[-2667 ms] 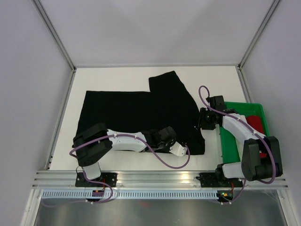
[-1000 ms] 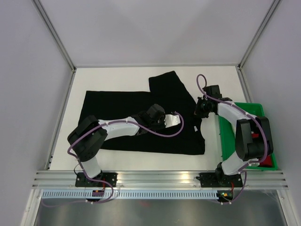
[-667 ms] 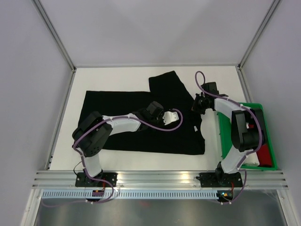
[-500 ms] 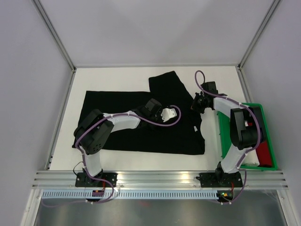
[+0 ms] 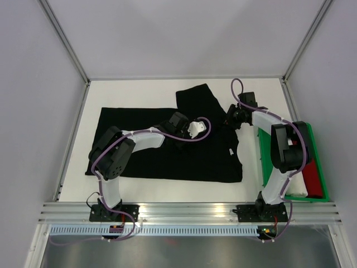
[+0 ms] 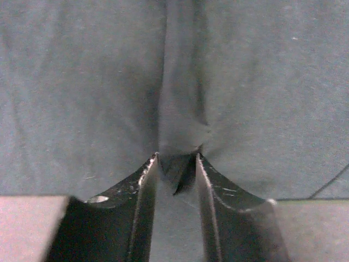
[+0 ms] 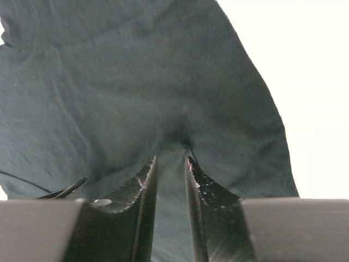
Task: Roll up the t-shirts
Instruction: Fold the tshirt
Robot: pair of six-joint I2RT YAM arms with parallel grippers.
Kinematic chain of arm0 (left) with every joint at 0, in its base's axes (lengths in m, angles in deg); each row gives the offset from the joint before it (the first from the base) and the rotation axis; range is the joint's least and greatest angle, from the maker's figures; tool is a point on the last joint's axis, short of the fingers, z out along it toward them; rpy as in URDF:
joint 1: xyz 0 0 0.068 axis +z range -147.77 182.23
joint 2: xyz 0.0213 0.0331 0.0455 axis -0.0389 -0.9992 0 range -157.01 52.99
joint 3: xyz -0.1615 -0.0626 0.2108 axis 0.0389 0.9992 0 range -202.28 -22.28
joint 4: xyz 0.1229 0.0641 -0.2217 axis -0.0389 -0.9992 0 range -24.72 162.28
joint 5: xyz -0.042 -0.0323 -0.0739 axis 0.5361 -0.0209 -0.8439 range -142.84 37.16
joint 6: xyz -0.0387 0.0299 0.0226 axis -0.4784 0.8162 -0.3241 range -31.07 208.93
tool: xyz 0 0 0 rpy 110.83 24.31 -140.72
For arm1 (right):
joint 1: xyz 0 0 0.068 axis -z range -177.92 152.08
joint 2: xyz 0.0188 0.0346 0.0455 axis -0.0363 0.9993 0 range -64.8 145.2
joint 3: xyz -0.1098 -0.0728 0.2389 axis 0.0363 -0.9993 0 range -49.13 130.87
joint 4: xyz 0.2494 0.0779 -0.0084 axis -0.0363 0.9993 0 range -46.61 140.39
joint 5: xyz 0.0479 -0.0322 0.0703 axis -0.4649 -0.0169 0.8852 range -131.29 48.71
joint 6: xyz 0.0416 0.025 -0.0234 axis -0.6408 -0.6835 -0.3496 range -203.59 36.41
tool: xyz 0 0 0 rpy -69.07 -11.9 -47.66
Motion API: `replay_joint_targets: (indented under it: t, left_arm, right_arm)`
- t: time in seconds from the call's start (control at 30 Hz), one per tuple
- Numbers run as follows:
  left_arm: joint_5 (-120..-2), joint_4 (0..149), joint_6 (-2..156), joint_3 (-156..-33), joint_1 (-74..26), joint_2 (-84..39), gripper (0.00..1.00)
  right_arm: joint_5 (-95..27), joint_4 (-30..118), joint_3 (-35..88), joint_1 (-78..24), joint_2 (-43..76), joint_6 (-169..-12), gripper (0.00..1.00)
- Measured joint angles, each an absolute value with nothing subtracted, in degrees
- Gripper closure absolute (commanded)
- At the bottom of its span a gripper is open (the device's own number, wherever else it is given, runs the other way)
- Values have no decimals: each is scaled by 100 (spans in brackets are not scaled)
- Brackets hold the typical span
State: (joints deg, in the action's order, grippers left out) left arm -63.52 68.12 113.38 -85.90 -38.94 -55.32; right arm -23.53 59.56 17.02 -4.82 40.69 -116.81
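A black t-shirt [image 5: 184, 159] lies spread flat on the white table, its small white neck label [image 5: 231, 152] near the right edge. My left gripper [image 5: 192, 127] is over the middle of the shirt. In the left wrist view it [image 6: 175, 158] is shut on a raised pinch of black cloth [image 6: 180, 120]. My right gripper [image 5: 234, 117] is at the shirt's right edge, by the far sleeve. In the right wrist view it [image 7: 170, 158] is shut on a fold of the black cloth [image 7: 163, 82].
A green bin [image 5: 262, 162] stands at the right edge of the table and holds a red roll [image 5: 313, 177] and a white one. The white table [image 5: 139, 95] shows beyond the shirt. Metal frame posts and white walls close in the sides.
Both grippers have moved toward the far side: the left from the shirt's near hem to its middle, the right up along its right edge. The shirt's outline looks about the same.
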Motion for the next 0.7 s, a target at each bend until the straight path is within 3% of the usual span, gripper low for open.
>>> replay_joint_targets:
  t: [0.1, 0.33, 0.43, 0.47, 0.57, 0.7]
  left_arm:
    - [-6164, 6796, 11283, -8660, -3850, -5541, 48]
    - [-5851, 6786, 11060, -9027, -3609, -5563, 46]
    - [-5744, 6722, 10957, -9031, -3485, -5558, 46]
    - [-5724, 6674, 10929, -9025, -3439, -5541, 46]
    - [-5611, 6560, 10907, -8927, -3317, -5386, 46]
    - [-5611, 6368, 10892, -8645, -3227, -4857, 46]
  right_arm:
    - [-2445, 6008, 1914, -486, 4163, -11637, 66]
    - [-2908, 6218, 2307, -558, 3943, -11239, 69]
    - [-2952, 6251, 2130, -689, 3540, -11045, 79]
    - [-2928, 6248, 2047, -779, 3407, -11001, 87]
    - [-2722, 6117, 1811, -1105, 3258, -10970, 99]
    - [-2484, 5956, 1560, -1507, 3521, -11086, 100]
